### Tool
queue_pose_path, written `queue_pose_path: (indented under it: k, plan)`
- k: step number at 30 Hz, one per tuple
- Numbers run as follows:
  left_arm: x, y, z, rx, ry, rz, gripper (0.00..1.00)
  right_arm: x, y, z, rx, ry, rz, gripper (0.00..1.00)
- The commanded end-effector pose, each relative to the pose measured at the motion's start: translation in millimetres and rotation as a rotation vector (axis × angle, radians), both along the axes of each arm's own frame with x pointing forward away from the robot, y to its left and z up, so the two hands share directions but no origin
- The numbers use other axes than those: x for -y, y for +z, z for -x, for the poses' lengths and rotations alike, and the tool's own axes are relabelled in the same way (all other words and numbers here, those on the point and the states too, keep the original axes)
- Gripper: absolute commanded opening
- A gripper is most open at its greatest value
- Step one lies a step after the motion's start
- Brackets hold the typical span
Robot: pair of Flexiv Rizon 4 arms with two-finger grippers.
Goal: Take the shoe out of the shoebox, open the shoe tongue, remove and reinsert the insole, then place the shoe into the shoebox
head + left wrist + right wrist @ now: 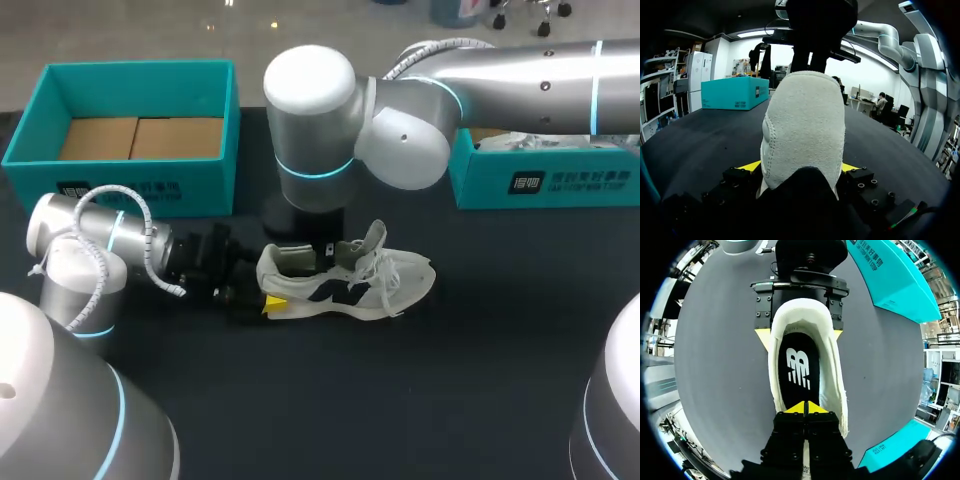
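Observation:
A white sneaker (pixel 345 283) with dark side marks lies on its sole at the middle of the black table, toe to the right. My left gripper (pixel 268 287) clasps its heel from the left. In the left wrist view the suede heel (pixel 802 135) fills the gap, and both yellow fingertips (pixel 751 166) press its sides. My right arm comes down from above the shoe's opening. Its gripper (pixel 805 409) is shut, tips together inside the shoe, just over the black insole (pixel 799 365) that lies flat in it. The tongue (pixel 372 240) stands pulled up.
An open teal shoebox (pixel 150 185) with a cardboard floor stands at the back left. A second teal box (pixel 545 180) holding white paper sits at the back right, behind my right arm. Bare table lies in front of the shoe.

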State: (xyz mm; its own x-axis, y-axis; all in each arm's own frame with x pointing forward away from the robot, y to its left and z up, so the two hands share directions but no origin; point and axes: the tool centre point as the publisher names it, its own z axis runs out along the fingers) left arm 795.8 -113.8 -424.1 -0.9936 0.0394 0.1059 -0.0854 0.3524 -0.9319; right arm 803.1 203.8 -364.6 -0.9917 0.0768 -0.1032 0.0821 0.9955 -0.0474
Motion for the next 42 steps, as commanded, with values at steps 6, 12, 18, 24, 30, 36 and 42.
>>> queue_pose_path:
  k: [6, 12, 18, 24, 30, 36, 42]
  plan:
    - [-1, -5, 0.0, 0.0, 0.0, -0.001, 0.0, -3, 3, -7.9, -0.011, 0.0, 0.004, 0.0]
    - [-1, -5, 0.0, 0.0, 0.0, -0.001, 0.0, -7, -4, -19.4, -0.034, 0.022, 0.007, 0.0]
    - [-1, -5, 0.0, 0.0, 0.0, -0.001, 0.0, 0, -15, -20.4, -0.077, 0.034, 0.049, 0.0]
    - [-1, -5, 0.0, 0.0, 0.0, -0.001, 0.0, 9, -14, -7.3, -0.099, 0.026, 0.058, 0.0]
    - [-1, -5, 0.0, 0.0, 0.0, -0.001, 0.0, 7, -13, -1.2, -0.063, -0.002, 0.066, 0.0]
    - [-1, -5, 0.0, 0.0, 0.0, -0.001, 0.0, 6, -16, -7.3, -0.002, -0.038, 0.061, 0.08]
    - [-1, -5, 0.0, 0.0, 0.0, -0.001, 0.0, 3, -20, -11.9, 0.005, -0.04, 0.053, 0.25]
